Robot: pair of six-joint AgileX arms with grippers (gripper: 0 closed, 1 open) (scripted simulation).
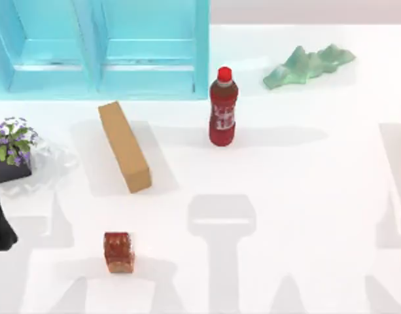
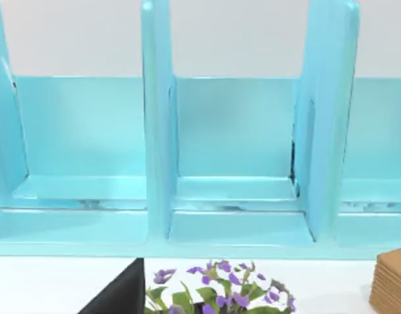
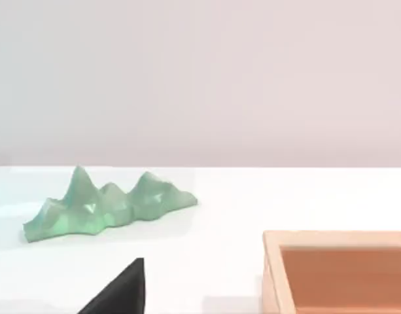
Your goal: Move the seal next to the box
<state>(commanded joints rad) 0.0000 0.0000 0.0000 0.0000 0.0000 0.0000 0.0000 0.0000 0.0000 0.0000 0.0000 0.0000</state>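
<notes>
Seal (image 1: 118, 251) upright nr table's front-left, apart from box (image 1: 124, 146) behind it. My grippers' state: can't tell.

White table (image 1: 305, 196) with seal (image 1: 118, 252), box (image 1: 124, 146), bottle (image 1: 222, 107), shelf (image 1: 102, 49).

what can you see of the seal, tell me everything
The seal is a small chunky block, glossy reddish-brown with mottled orange-red sides and rounded edges. It stands on the white table at the top view's lower left, nearer the camera than the tan box and apart from it. Nothing touches it but the table.
</notes>
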